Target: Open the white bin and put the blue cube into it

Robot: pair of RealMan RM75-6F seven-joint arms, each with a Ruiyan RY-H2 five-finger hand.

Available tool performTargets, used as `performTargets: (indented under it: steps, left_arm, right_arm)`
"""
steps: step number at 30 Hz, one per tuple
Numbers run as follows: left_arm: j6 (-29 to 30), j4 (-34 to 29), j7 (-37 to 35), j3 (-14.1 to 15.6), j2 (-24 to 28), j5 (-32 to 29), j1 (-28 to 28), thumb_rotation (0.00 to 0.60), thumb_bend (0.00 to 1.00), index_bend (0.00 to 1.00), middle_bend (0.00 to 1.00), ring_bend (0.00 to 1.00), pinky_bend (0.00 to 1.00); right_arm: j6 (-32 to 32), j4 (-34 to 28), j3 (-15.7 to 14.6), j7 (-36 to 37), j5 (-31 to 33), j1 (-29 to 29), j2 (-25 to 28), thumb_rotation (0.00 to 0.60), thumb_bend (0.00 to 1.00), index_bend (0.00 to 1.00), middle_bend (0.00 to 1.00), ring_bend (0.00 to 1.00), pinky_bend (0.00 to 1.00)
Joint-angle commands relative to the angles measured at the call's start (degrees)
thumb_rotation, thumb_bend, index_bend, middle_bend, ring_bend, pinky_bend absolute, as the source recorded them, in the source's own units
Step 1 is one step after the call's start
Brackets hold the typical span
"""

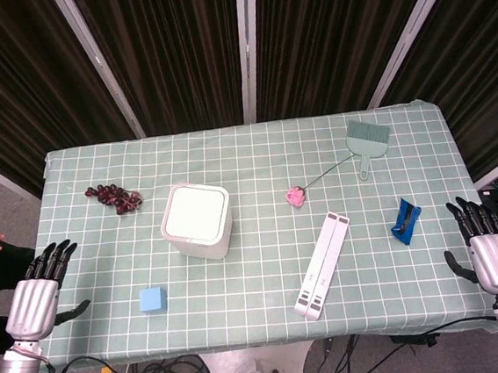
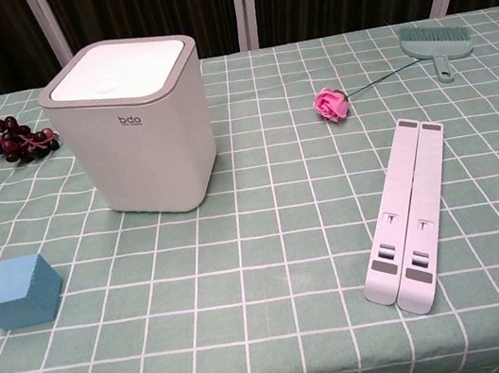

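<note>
The white bin [image 1: 198, 220] [image 2: 132, 125] stands left of the table's middle with its lid closed. The blue cube [image 1: 152, 300] [image 2: 18, 292] lies on the cloth in front of the bin, toward the left front edge. My left hand [image 1: 37, 295] hovers at the table's left edge, fingers spread and holding nothing, well left of the cube. At the right edge my right hand [image 1: 489, 250] is likewise spread and holds nothing. Neither hand shows in the chest view.
A bunch of dark grapes [image 1: 114, 196] [image 2: 10, 138] lies behind and left of the bin. A pink rose [image 1: 297, 196] [image 2: 332, 103], a green dustpan brush [image 1: 368, 140] [image 2: 437, 42], a white folding stand [image 1: 324, 264] [image 2: 411, 213] and a blue packet [image 1: 405, 221] occupy the right half.
</note>
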Motion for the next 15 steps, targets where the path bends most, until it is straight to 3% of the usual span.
performTargets:
  steps: [1, 10, 15]
  left_arm:
    - [-0.02, 0.03, -0.05, 0.05, -0.05, -0.01, 0.03, 0.6, 0.06, 0.08, 0.07, 0.03, 0.17]
    - [-0.23, -0.38, -0.06, -0.22, 0.44, 0.23, -0.39, 0.6, 0.06, 0.08, 0.07, 0.03, 0.17]
    - [-0.64, -3.29, 0.63, -2.3, 2.92, 3.42, -3.53, 0.6, 0.06, 0.08, 0.07, 0.02, 0.17]
  right_arm:
    - [0.0, -0.01, -0.03, -0.08, -0.05, 0.01, -0.02, 0.6, 0.27, 0.0, 0.0, 0.0, 0.0]
    - [0.34, -0.05, 0.21, 0.31, 0.53, -0.3, 0.11, 0.6, 0.27, 0.0, 0.0, 0.0, 0.0]
    - [-0.04, 0.08, -0.05, -0.4, 0.16, -0.08, 0.05, 0.6, 0.27, 0.0, 0.0, 0.0, 0.0]
